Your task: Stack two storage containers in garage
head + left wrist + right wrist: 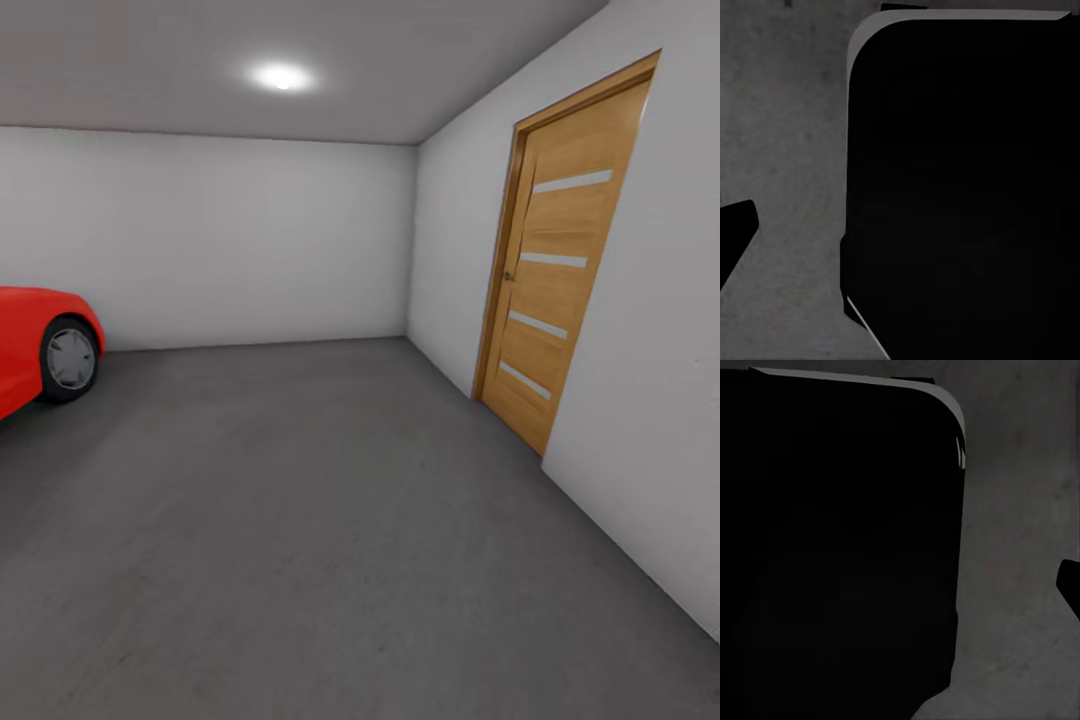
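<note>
Garage: dark grey rough concrete floor (330, 520) fills the head view, plain white walls (250, 240) behind. Wooden plank door (560, 270) with pale slats at 2 o'clock; red car (35, 345) nose and wheel at 9 o'clock. Wrist views: large black rounded body over grey floor. End effector state on either arm: cannot tell.

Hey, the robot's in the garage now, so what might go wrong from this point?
1. The red car sits at the left; a wide turn of the base might clip it.
2. The wooden door is shut in the right wall, so leaving that way would mean opening it first.
3. Both wrist views are mostly blocked by a dark body over the grey floor, so the state of either claw cannot be judged.
</note>
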Robot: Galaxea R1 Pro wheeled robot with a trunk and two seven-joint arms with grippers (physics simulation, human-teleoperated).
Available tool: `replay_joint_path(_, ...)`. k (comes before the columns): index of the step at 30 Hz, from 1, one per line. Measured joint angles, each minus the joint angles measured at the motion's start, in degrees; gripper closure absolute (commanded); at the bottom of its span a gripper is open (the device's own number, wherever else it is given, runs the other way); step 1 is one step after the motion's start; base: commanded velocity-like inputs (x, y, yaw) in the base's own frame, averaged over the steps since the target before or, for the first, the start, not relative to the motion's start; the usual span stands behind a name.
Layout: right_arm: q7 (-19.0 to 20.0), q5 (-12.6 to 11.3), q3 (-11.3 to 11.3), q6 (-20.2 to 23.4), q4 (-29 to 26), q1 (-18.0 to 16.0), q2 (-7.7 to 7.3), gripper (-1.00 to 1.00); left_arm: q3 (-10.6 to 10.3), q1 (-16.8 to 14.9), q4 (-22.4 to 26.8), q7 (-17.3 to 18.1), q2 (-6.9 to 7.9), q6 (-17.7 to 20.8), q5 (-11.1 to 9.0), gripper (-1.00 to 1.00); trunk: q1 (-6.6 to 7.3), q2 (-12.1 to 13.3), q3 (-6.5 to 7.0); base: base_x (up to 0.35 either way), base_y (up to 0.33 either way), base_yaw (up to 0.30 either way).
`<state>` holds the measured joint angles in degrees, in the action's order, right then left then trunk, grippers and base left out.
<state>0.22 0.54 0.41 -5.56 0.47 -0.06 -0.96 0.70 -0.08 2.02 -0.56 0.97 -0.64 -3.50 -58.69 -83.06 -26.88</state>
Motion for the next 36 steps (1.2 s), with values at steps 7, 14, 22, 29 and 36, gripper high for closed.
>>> replay_joint_path(7,-0.04,1.92,0.02,-0.07,0.00,0.00,0.00,-1.00,0.01,-0.02,0.00,0.00,0.00,0.00,0.00,-1.00,0.00,0.00,0.00,0.325,0.000,-0.192)
replay_joint_path(14,-0.11,5.51,-0.05,-0.20,0.00,0.00,0.01,-1.00,0.00,-0.01,-0.01,0.00,0.00,0.06,0.00,-1.00,0.00,0.00,0.00,0.325,0.000,-0.032)
replay_joint_path(22,-0.14,6.47,-0.15,-0.20,0.00,-0.01,0.01,-1.00,-0.01,0.00,-0.01,0.00,0.00,0.14,0.00,-1.00,0.00,0.00,0.00,0.324,0.000,-0.003)
replay_joint_path(29,-0.14,6.49,-0.25,0.02,0.00,0.00,0.04,-1.00,0.00,-0.01,-0.01,0.00,0.00,0.12,0.00,-1.00,0.00,0.00,0.00,0.325,0.000,0.000)
replay_joint_path(36,-0.14,6.55,-0.22,-0.15,0.00,-0.01,0.01,-1.00,0.00,0.00,-0.01,0.00,0.00,0.15,0.00,-1.00,0.00,0.00,0.00,0.325,0.000,0.000)
